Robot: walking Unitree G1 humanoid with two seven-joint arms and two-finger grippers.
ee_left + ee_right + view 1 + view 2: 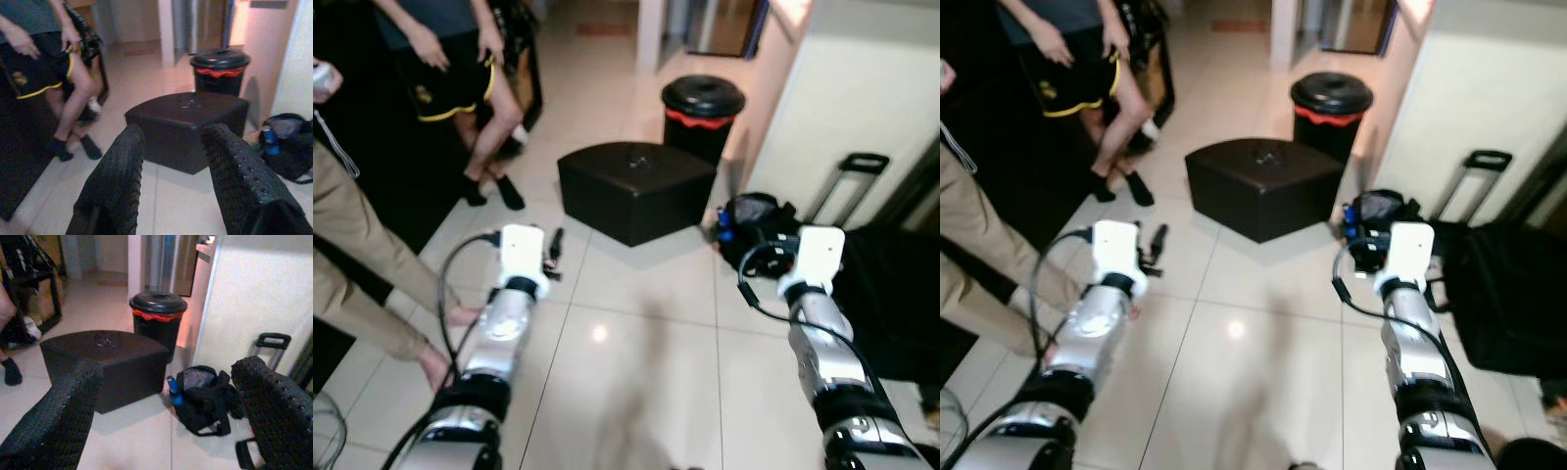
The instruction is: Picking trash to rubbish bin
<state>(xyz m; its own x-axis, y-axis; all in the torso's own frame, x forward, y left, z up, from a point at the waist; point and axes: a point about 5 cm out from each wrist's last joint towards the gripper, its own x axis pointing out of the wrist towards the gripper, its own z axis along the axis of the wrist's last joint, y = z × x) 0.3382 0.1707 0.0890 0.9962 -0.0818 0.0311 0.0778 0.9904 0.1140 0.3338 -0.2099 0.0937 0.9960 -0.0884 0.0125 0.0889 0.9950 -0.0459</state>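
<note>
A black rubbish bin point(703, 108) with a lid and a red liner edge stands on the tiled floor by the cream wall. In front of it sits a dark ottoman point(636, 191) with a small clear crumpled piece of trash point(188, 103) on top. Both my arms reach forward over the floor, short of the ottoman. My left gripper point(173, 132) is open with nothing between its fingers, and it faces the ottoman. My right gripper point(168, 366) is open wide and empty, and looks toward the ottoman's right side and the bin point(157, 308).
A person in black shorts point(450, 69) stands at the far left. Closer on the left are another person's khaki trouser leg point(362, 255) and bare foot. A black bag point(756, 220) with a blue bottle lies right of the ottoman. Dark luggage point(891, 294) with a pull handle stands at the right.
</note>
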